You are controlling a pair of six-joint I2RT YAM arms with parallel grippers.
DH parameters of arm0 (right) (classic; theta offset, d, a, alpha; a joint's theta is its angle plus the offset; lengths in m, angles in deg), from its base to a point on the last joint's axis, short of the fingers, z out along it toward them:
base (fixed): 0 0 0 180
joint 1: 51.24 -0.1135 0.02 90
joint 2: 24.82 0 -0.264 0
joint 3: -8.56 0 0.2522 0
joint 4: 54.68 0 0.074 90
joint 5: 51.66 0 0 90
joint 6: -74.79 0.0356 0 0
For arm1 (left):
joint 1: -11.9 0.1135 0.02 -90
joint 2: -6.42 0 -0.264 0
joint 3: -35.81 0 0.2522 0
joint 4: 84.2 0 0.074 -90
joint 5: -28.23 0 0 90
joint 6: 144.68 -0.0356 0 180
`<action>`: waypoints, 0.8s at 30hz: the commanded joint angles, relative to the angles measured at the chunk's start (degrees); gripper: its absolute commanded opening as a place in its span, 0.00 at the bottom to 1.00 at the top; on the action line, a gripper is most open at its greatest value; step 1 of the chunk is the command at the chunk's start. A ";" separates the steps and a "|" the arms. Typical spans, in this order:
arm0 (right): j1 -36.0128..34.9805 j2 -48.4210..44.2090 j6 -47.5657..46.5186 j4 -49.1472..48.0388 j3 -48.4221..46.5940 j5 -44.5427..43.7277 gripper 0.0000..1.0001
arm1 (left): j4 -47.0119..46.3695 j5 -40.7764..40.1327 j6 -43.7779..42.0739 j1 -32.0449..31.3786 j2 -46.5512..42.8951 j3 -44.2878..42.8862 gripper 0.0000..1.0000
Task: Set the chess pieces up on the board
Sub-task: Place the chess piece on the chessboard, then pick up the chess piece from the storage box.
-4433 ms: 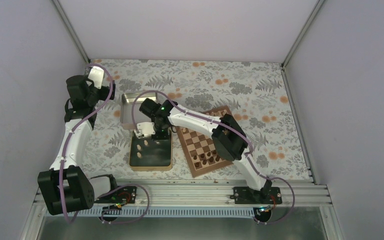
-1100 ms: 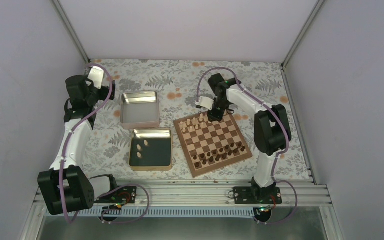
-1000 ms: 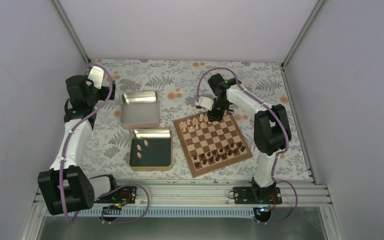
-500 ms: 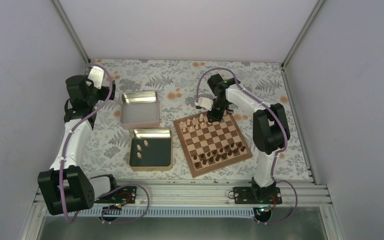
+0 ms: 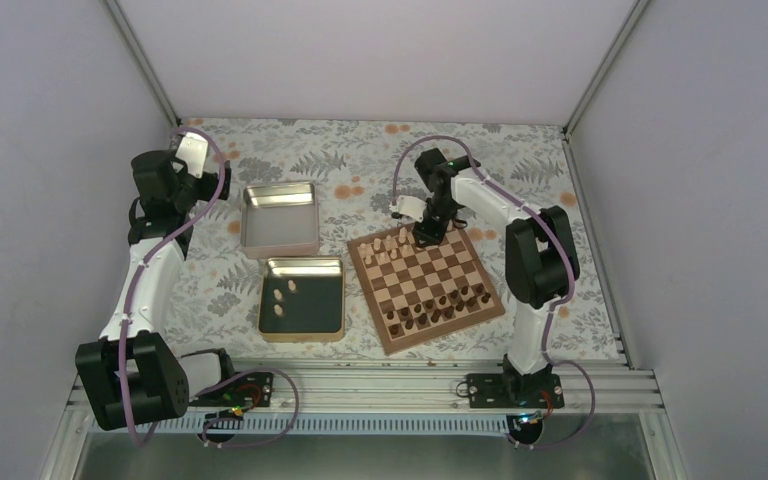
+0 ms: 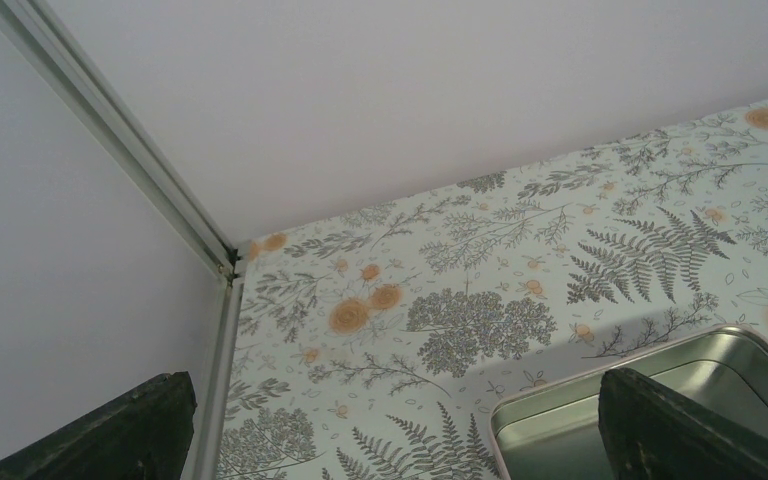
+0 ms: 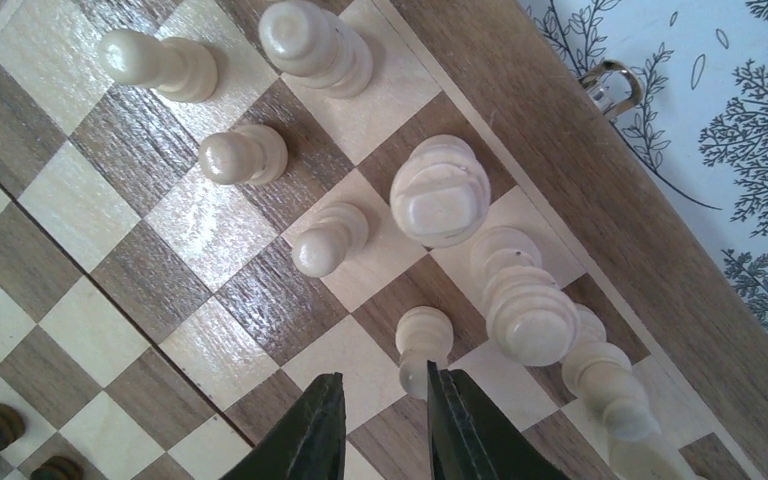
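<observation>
From overhead, the board point(image 5: 430, 272) lies skewed at 3 o'clock from a dark-lined tin point(image 5: 332, 300). A second, silver tin point(image 5: 280, 220) touches that tin at its 12 o'clock. Pale chess pieces point(image 5: 388, 247) stand along the board's far edge, and a few more point(image 5: 282, 298) lie in the dark-lined tin. Dark pieces point(image 5: 435, 308) fill the near rows.

The right gripper point(image 5: 426, 236) hangs over the far edge. Its wrist view alone shows the detail. A pale pawn point(image 7: 422, 345) stands at 12 o'clock from the gripper point(image 7: 385, 378), its head at the fingertips. The gap is narrow, and I cannot tell whether the fingers are squeezing the pawn or are free of it. Taller pale pieces point(image 7: 440, 190) crowd close at 1 and 3 o'clock, beside the board's border point(image 7: 560, 170). Bare squares lie at 9 o'clock.

Only the left wrist view shows the left gripper point(image 6: 392, 400) spread wide and holding nothing, above the silver tin's corner point(image 6: 560, 440). Bare floral cloth point(image 5: 520, 180) lies at 12 and 3 o'clock from the board.
</observation>
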 commanded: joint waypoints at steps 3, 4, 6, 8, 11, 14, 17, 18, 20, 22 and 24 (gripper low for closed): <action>-2.14 -3.44 0.00 3.53 -2.40 2.17 0.24 | -0.33 0.90 -0.26 0.28 -0.58 -0.31 1.00; -3.17 -4.30 0.12 4.13 -2.94 2.61 0.25 | -0.32 0.98 -0.22 0.33 -0.62 -0.37 1.00; -5.84 -5.44 0.21 5.48 -4.61 3.49 0.26 | -0.40 1.07 -0.17 0.31 -0.50 -0.45 1.00; -9.14 -5.58 0.02 7.16 -7.95 4.51 0.28 | -0.29 1.15 -0.13 0.31 -0.61 -0.48 1.00; -15.63 -3.95 -0.70 9.19 -14.87 7.51 0.29 | -0.20 1.21 -0.21 0.25 -0.81 -0.44 1.00; -21.63 -1.39 -1.68 8.22 -21.31 10.63 0.31 | -0.19 1.20 -0.22 0.31 -1.02 -0.45 1.00; -27.12 3.22 -0.34 3.92 -25.96 7.93 0.31 | -0.19 0.86 -0.21 0.31 -1.22 -0.39 1.00; -28.62 5.09 0.20 3.05 -27.93 6.85 0.31 | -0.19 0.76 -0.28 0.29 -1.31 -0.37 1.00; -31.27 8.47 1.18 1.16 -31.15 4.86 0.31 | -0.27 0.61 -0.30 0.31 -1.60 -0.27 1.00; -33.41 11.16 0.98 -0.06 -31.75 4.14 0.31 | -0.23 0.32 -0.38 0.31 -1.84 -0.34 1.00; -35.41 13.60 0.97 -1.62 -31.54 2.14 0.31 | -0.28 0.06 -0.39 0.31 -1.89 -0.37 1.00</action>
